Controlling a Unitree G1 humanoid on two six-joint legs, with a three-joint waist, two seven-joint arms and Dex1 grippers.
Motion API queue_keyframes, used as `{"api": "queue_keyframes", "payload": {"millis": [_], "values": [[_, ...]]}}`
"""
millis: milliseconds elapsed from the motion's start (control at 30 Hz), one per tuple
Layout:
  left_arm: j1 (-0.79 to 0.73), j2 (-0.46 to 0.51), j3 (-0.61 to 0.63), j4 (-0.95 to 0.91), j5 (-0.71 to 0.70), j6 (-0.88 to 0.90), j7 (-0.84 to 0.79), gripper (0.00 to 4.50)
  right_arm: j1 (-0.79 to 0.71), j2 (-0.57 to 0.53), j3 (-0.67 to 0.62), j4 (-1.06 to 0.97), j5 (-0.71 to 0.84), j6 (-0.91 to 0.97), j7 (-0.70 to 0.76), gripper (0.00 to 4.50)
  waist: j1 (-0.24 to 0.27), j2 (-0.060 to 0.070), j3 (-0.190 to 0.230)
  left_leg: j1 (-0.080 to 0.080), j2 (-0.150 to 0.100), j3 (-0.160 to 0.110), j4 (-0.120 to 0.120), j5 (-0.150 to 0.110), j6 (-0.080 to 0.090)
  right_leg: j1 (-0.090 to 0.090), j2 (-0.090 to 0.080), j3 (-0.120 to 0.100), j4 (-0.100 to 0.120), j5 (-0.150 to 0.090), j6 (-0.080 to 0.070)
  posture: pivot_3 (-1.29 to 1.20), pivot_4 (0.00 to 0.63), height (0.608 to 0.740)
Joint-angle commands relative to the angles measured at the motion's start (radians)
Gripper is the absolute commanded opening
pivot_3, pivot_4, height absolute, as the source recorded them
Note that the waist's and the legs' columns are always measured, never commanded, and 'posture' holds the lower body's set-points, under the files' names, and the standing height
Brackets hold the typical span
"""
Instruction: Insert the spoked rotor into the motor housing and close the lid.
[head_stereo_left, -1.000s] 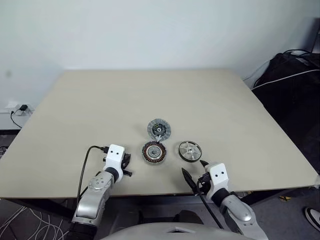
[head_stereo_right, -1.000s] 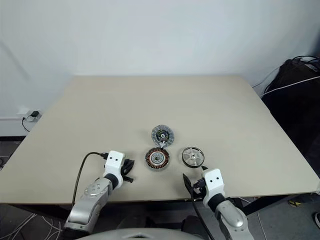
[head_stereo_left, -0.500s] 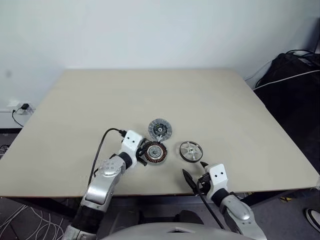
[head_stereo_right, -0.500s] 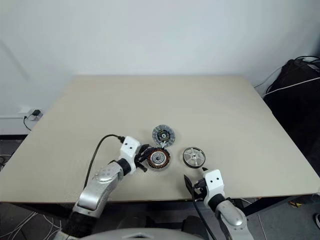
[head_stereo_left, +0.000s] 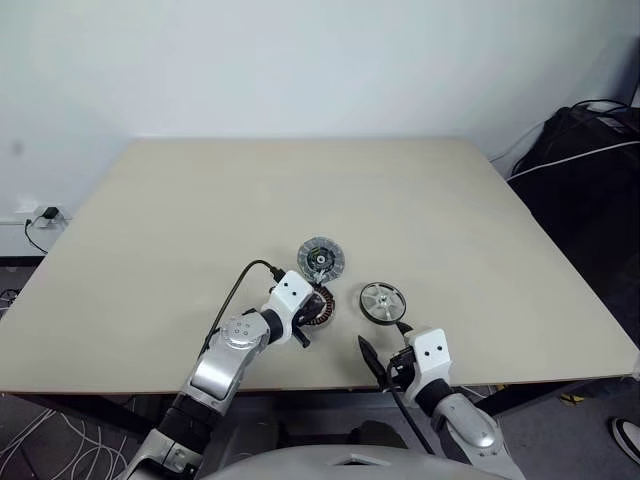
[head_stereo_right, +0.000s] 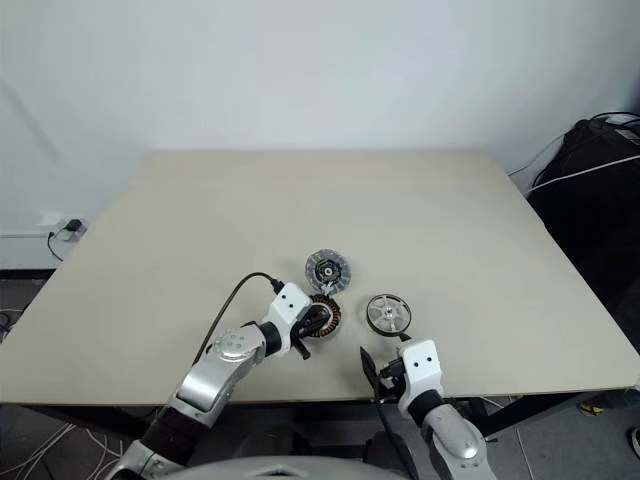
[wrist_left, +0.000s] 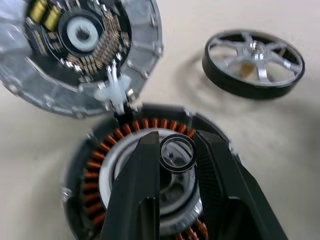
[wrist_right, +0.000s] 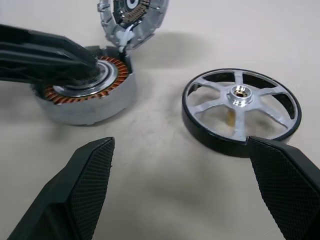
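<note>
Copper windings ring the motor housing (head_stereo_left: 312, 306), which we list near the front of the table (head_stereo_left: 200, 220), with the lid (head_stereo_left: 320, 259) just behind it, seemingly hinged to it by a small white clip. We note a small metal ring (wrist_left: 177, 153) pinched between the fingers of the left gripper (wrist_left: 175, 150), held right over the housing's silver centre. We list the spoked rotor (head_stereo_left: 382, 300) lying flat just to the right of the housing, apart from it, untouched. Our right gripper (wrist_right: 180, 165) hovers near the rotor with its fingers spread wide, holding nothing. We judge the rotor stiff, metal, fairly light, and smooth enough to slip; we would take it across the black outer rim, keeping off the thin spokes.
</note>
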Motion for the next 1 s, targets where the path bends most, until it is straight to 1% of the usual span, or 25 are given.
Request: {"api": "queue_keyframes", "payload": {"millis": [33,300,467,533,567,633,667,767,900,1000], "values": [[-0.015,-0.011,0.011,-0.002,0.006,-0.019,0.014,0.67,0.016,0.003,0.015,-0.091,-0.007,0.016,-0.017,4.5,0.0,0.0,0.0,0.0,0.0,0.0,0.0,0.0,0.0,0.0,0.0,0.0,0.0,0.0,0.0,0.0,0.0,0.74],[-0.025,-0.027,0.029,0.017,0.009,-0.027,0.037,0.67,0.031,0.007,0.056,-0.224,-0.023,0.122,-0.051,4.5,0.0,0.0,0.0,0.0,0.0,0.0,0.0,0.0,0.0,0.0,0.0,0.0,0.0,0.0,0.0,0.0,0.0,0.74],[-0.028,-0.037,0.032,0.023,0.004,-0.023,0.041,0.67,0.009,0.001,0.051,-0.242,-0.015,0.165,-0.057,4.5,0.001,-0.001,0.0,0.0,0.0,0.0,0.0,0.0,0.0,0.0,0.0,0.0,0.0,0.0,0.0,0.0,0.0,0.74],[-0.028,-0.04,0.034,0.025,0.003,-0.027,0.044,1.39,0.0,-0.001,0.043,-0.232,-0.009,0.167,-0.054,4.5,0.001,-0.001,0.0,0.0,0.0,0.0,0.0,0.0,0.0,0.0,0.0,0.0,0.0,0.0,0.0,0.0,0.0,0.74],[-0.027,-0.043,0.036,0.024,0.004,-0.033,0.049,1.61,-0.003,-0.002,0.039,-0.227,-0.006,0.167,-0.052,4.5,0.0,-0.001,0.0,0.0,0.0,0.0,0.0,0.0,0.0,0.0,0.0,0.0,0.0,0.0,0.0,0.0,0.0,0.74],[-0.024,-0.053,0.048,0.015,-0.01,-0.058,0.05,2.27,-0.006,-0.003,0.032,-0.215,-0.001,0.162,-0.049,4.5,0.0,-0.001,0.001,0.0,0.0,0.0,0.0,0.0,0.0,0.0,0.0,0.0,0.0,0.0,0.0,0.0,0.0,0.74],[-0.016,-0.067,0.064,0.0,-0.042,-0.087,0.038,2.56,-0.005,-0.003,0.027,-0.205,0.004,0.155,-0.046,4.5,0.001,-0.001,0.001,0.0,0.0,0.0,0.0,0.0,0.0,0.0,0.0,0.0,0.0,0.0,0.0,0.0,0.0,0.74],[0.004,-0.089,0.097,-0.044,-0.105,-0.145,0.005,2.56,0.004,-0.002,0.023,-0.185,0.007,0.142,-0.042,4.5,0.001,-0.002,0.001,0.0,0.0,0.0,0.0,0.0,0.0,0.0,0.0,0.0,0.0,0.0,0.0,0.0,0.0,0.74],[0.026,-0.095,0.129,-0.099,-0.154,-0.154,0.001,2.56,0.011,-0.001,0.025,-0.205,0.004,0.152,-0.046,4.5,-0.002,-0.002,0.001,0.0,0.0,0.0,0.0,0.0,0.0,0.0,0.0,0.0,0.0,0.0,0.0,0.0,0.0,0.74],[0.058,-0.082,0.152,-0.156,-0.182,-0.135,0.001,1.98,0.015,-0.002,0.03,-0.234,0.001,0.168,-0.051,4.5,-0.002,-0.002,0.001,0.0,0.0,0.0,0.0,0.0,0.0,0.0,0.0,0.0,0.0,0.0,0.0,0.0,0.0,0.74]]}}
